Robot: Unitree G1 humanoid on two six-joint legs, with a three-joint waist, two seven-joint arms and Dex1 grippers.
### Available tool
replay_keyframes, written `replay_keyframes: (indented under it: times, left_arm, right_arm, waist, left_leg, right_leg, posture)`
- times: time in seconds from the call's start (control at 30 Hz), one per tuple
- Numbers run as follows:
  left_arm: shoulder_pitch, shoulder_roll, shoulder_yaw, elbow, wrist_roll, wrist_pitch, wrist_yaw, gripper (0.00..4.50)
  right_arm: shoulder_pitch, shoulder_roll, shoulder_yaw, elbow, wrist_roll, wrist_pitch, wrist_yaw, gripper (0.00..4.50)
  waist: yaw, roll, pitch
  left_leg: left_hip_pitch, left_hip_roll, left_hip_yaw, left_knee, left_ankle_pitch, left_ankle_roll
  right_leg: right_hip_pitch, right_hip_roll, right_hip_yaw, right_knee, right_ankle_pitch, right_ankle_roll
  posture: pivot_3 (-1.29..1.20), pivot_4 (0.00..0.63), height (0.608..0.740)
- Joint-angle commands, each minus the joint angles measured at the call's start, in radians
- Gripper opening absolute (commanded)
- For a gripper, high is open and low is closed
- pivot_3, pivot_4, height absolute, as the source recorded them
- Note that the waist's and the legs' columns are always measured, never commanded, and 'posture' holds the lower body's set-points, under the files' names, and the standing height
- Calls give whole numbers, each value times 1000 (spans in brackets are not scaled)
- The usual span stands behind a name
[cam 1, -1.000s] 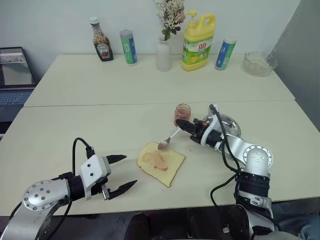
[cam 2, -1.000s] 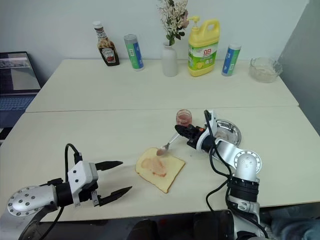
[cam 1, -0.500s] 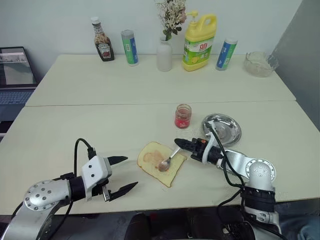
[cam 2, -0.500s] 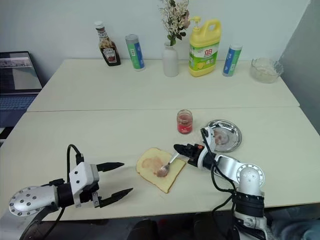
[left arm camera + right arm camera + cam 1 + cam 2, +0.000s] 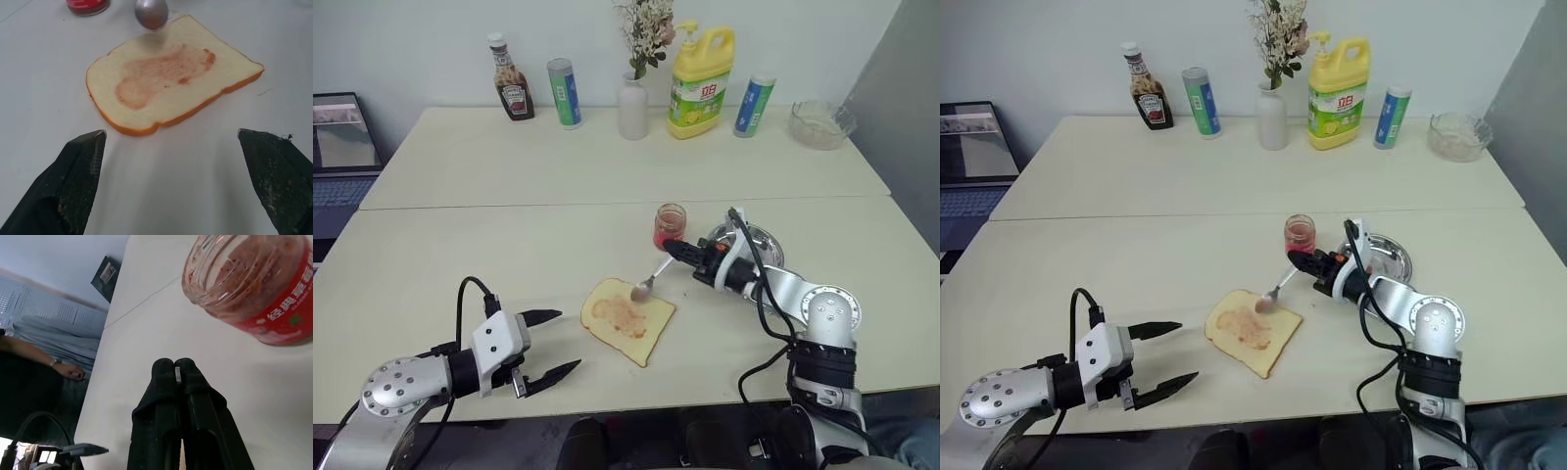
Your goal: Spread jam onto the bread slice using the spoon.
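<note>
Since half a second ago the right gripper (image 5: 674,249), clamped on the spoon (image 5: 649,278), has drawn its bowl across the bread slice (image 5: 628,317) toward the jam jar (image 5: 670,226) beyond. Left gripper (image 5: 551,343) gapes empty, near-left. Next pass should sweep flat across bare crumb.

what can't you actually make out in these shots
- Spoon: the handle end goes into the shut right claw; the right wrist view shows closed fingers, the spoon hidden behind them.
- Spoon bowl: left wrist view cuts it at the edge; whether it touches the bread slice is unclear.
- Jam jar: cropped in the right wrist view; fill level unreadable.
- Glass bowl: contents too small to tell.
</note>
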Motion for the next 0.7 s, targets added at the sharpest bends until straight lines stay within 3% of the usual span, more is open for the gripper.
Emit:
replay_keyframes:
  times: [0.03, 0.33, 0.7]
  left_arm:
    - [4, 0, 10, -25, -9, -18, -3, 4500]
    - [-16, 4, -7, -49, -12, 10, 4, 4500]
    - [-50, 7, -18, -46, -15, 25, -1, 4500]
  right_arm:
    - [-13, 12, 35, 14, -42, -49, 43, 12]
    - [42, 40, 85, -8, -89, -46, 58, 12]
    - [134, -79, -4, -102, 22, 53, 35, 12]
  waist:
    - [0, 0, 0]
    - [2, 0, 0]
    - [8, 0, 0]
  left_leg:
    - [0, 0, 0, 0, 0, 0]
    - [0, 0, 0, 0, 0, 0]
    - [0, 0, 0, 0, 0, 0]
  right_leg:
    - [0, 0, 0, 0, 0, 0]
    - [0, 0, 0, 0, 2, -3]
    - [0, 0, 0, 0, 0, 0]
  posture:
    - [0, 150, 740]
    - [0, 150, 740]
    - [0, 150, 740]
